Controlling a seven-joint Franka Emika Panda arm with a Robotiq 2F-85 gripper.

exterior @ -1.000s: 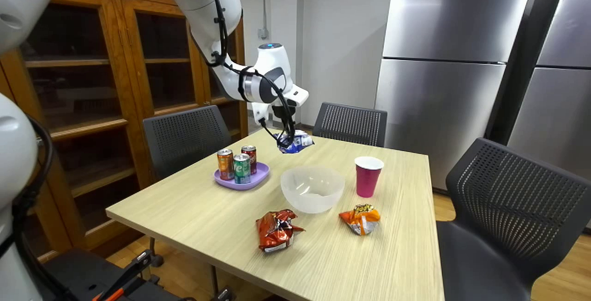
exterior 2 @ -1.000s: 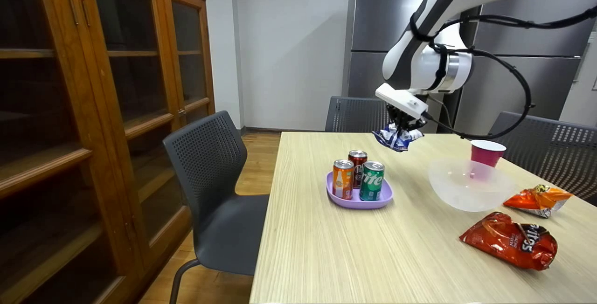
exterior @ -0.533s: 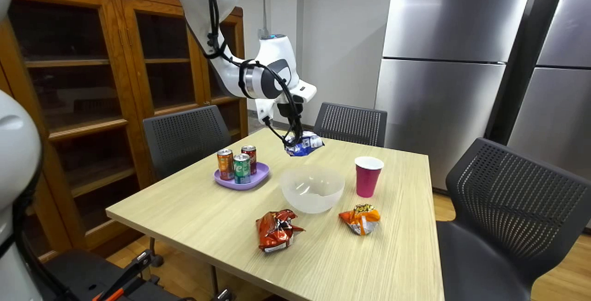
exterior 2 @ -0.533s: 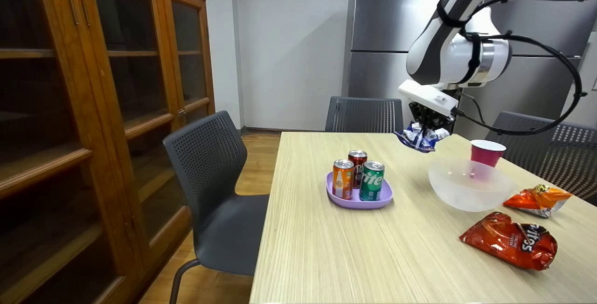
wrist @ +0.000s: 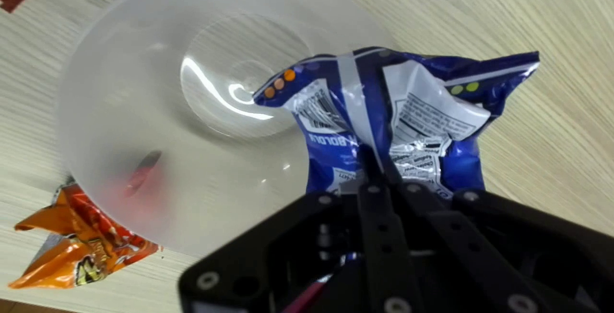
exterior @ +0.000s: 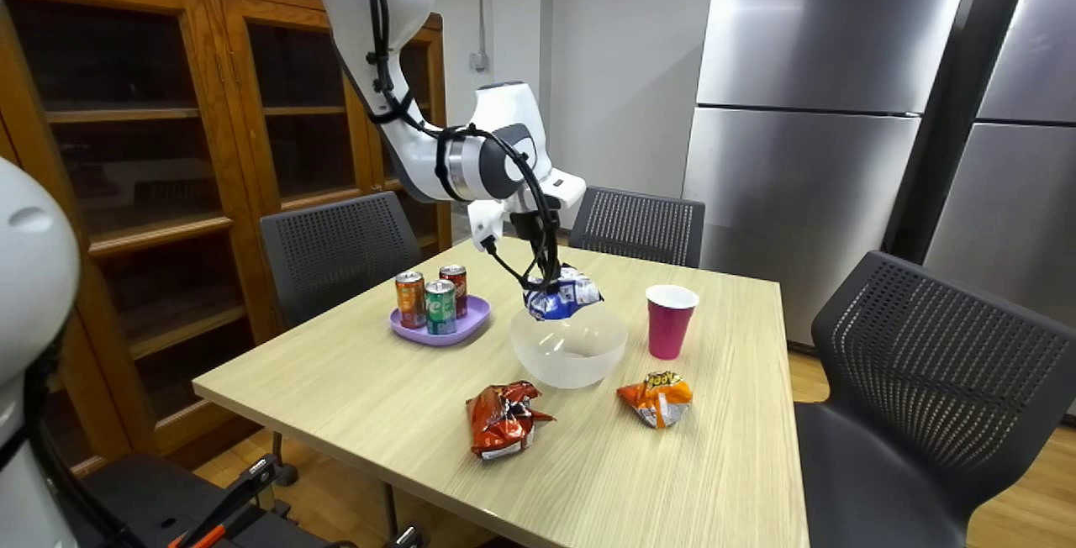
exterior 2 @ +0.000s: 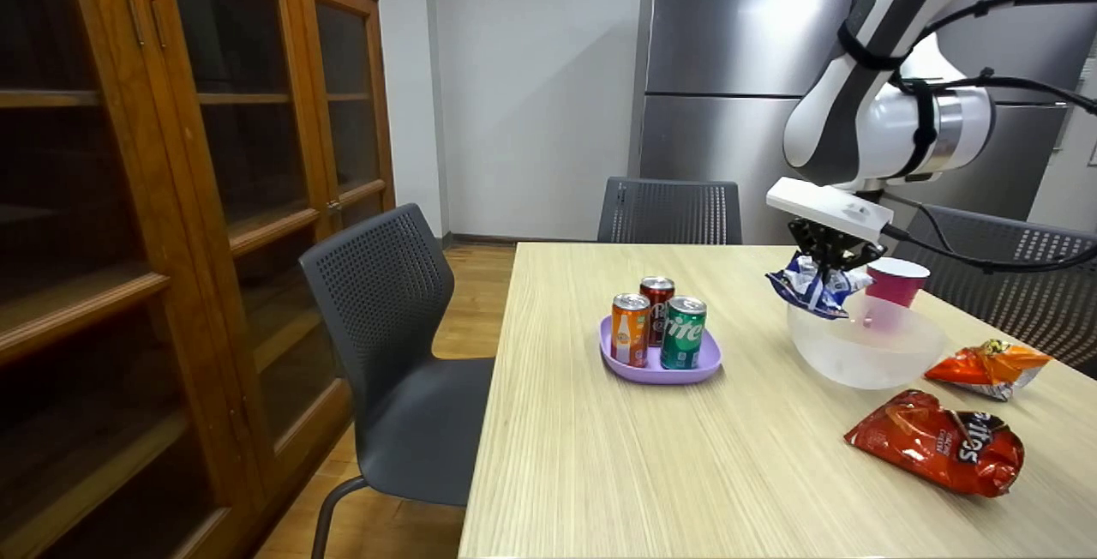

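My gripper point(wrist: 376, 162) is shut on a crumpled blue and white snack bag point(wrist: 331, 126), its fingers pinching a fold near the middle. In the wrist view the bag overlaps one side of a frosted, translucent bowl point(wrist: 120, 102), which has nothing in it that I can make out. Both exterior views place the held bag point(exterior 2: 810, 289) at the top of the bowl point(exterior 2: 866, 353), by its far rim in an exterior view point(exterior: 559, 300). Whether bag and rim touch I cannot tell. The fingertips are partly hidden by the bag.
Close to the bowl stands a pink cup point(exterior: 670, 325) with a white rim. A red chip bag point(exterior: 503, 420) and an orange snack bag point(exterior: 657, 399) lie nearby. A purple tray point(exterior 2: 660, 375) carries three cans point(exterior 2: 683, 336). Dark chairs point(exterior: 933, 380) surround the table point(exterior 2: 583, 456).
Holding the blue bag throughout, my gripper has travelled from beyond the bowl toward it, rightward in both exterior views, and has stayed at about the same height. The other objects have stayed put.
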